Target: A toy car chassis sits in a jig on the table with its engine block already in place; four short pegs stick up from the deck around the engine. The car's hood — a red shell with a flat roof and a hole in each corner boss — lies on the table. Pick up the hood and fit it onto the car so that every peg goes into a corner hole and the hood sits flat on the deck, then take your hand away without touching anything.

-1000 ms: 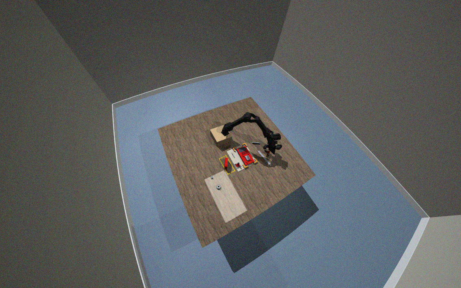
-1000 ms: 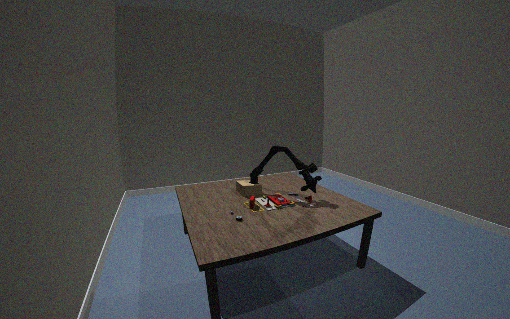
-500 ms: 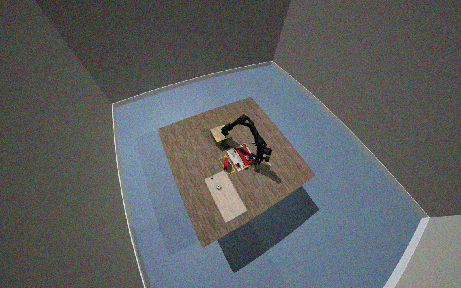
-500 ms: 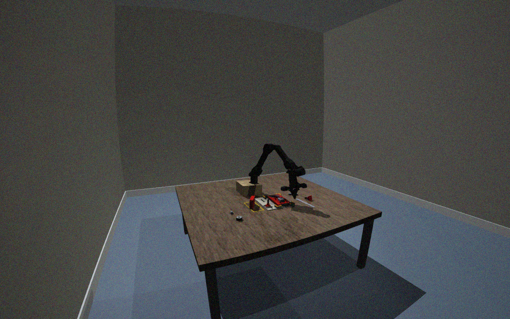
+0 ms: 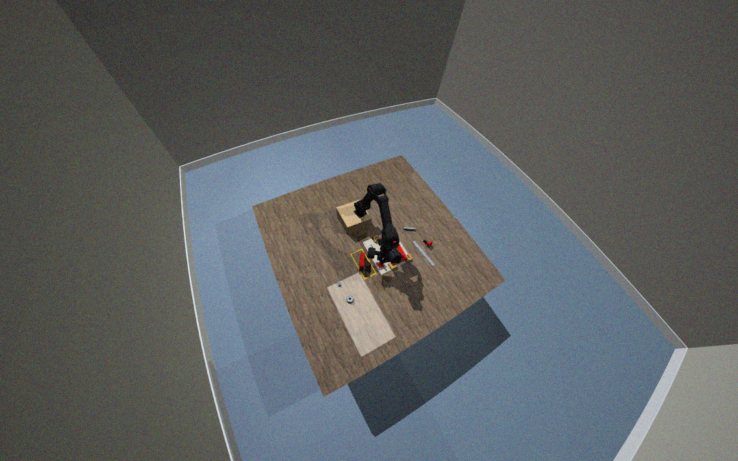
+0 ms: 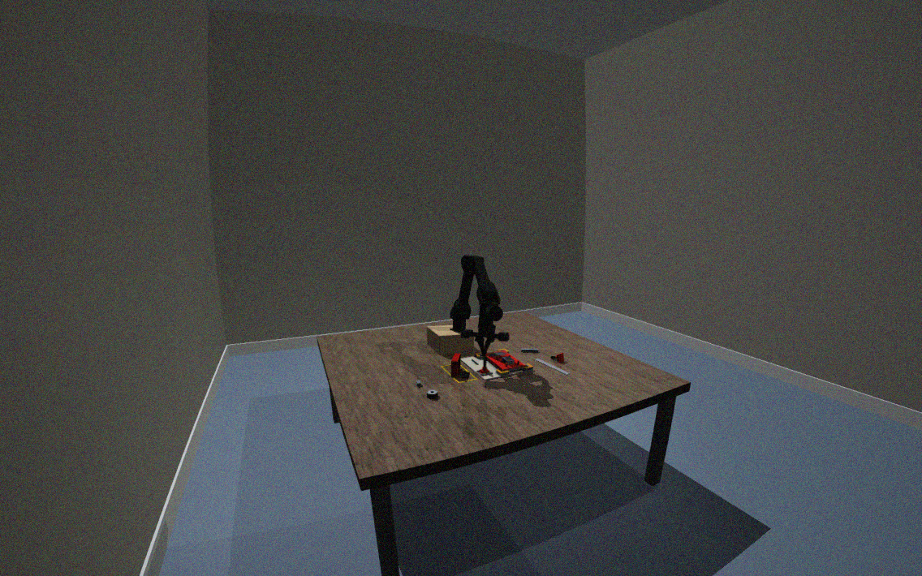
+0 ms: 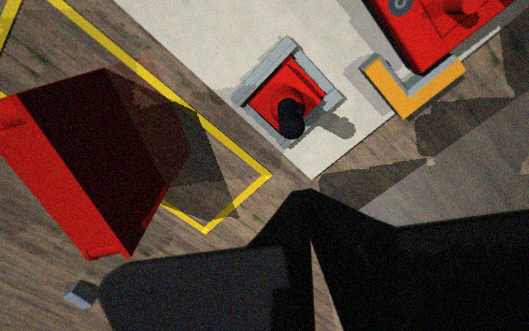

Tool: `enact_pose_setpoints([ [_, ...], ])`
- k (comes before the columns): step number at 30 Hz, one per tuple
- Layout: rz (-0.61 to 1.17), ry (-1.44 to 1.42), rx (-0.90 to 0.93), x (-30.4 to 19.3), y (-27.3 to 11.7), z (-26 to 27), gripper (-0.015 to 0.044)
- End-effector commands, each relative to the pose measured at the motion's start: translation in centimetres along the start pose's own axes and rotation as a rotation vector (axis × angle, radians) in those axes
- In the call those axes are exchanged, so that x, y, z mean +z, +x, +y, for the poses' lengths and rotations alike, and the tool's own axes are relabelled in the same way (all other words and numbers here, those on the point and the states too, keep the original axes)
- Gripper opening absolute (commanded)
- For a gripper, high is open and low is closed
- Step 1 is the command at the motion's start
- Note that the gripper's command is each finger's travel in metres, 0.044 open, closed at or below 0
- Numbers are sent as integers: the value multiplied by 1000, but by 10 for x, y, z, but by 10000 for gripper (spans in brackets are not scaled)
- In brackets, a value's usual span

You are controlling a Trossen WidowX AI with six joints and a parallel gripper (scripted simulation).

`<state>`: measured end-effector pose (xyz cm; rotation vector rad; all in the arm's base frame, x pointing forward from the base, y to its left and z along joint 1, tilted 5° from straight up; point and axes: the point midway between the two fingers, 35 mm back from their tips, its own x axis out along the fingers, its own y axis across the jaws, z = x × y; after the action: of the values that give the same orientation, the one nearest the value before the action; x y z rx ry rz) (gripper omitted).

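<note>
The red hood stands on edge in a yellow outline, its dark side facing the jig in the wrist view. The red car chassis sits in its jig, with an orange-topped corner bracket showing. The arm hides part of the chassis in the top view, and the wrist view cuts most of it off. I cannot make out the pegs. My gripper is shut and empty, above the table close to the jig board, with the hood off to its left.
A red piece with a black knob sits in a grey holder on the pale jig board. A grey strip and a small red part lie right of the chassis. A wheel lies on a pale mat.
</note>
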<state>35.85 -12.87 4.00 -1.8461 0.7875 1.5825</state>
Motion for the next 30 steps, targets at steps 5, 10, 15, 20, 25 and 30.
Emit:
enact_pose_setpoints([
  [5, -157, -92, -24, 15, -12, 71, 0],
  [10, -157, -92, -24, 15, -12, 71, 0],
  [15, -157, -92, -25, 16, -2, 71, 0],
  [20, -157, -92, -25, 20, 25, 70, 0],
  [25, -157, -92, -25, 22, 33, 70, 0],
  [30, -157, -92, -25, 22, 33, 70, 0],
])
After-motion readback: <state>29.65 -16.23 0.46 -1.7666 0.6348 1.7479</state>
